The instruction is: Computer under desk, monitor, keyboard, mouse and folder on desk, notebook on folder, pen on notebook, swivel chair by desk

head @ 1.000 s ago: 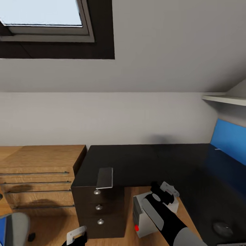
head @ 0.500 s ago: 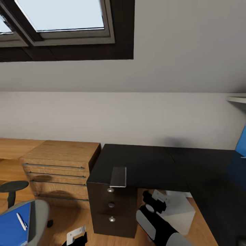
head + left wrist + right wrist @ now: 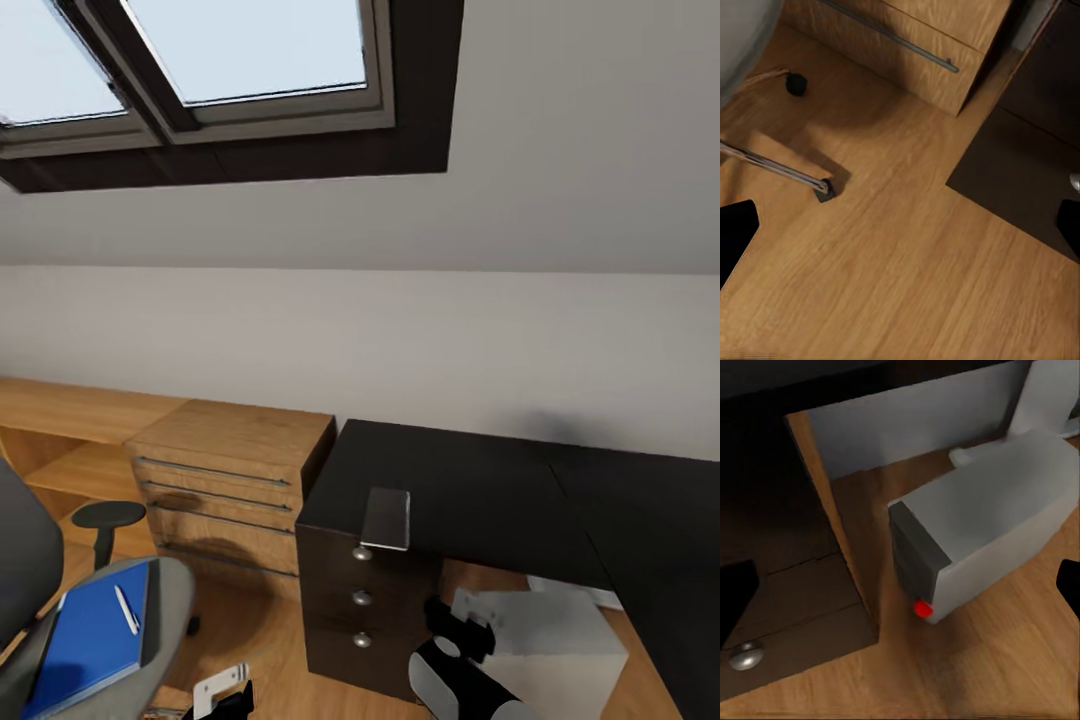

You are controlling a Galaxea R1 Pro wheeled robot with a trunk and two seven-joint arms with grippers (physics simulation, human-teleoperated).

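The computer [image 3: 979,529] stands on the wood floor [image 3: 907,285] under the desk [image 3: 480,490], just right of the black drawer unit [image 3: 365,600], its dark front and red light facing the right wrist camera. On the glossy black surface, the grey notebook [image 3: 386,518] lies at the near edge above the drawers. To the far left, the swivel chair [image 3: 150,620] holds the blue folder [image 3: 90,640] with the white pen [image 3: 126,609] on top. A light-wood chest [image 3: 235,480] sits left of the desk. The right gripper [image 3: 462,625] hangs near the computer with its jaws spread and empty; the left gripper [image 3: 222,692], low over the floor, is likewise spread and holds nothing.
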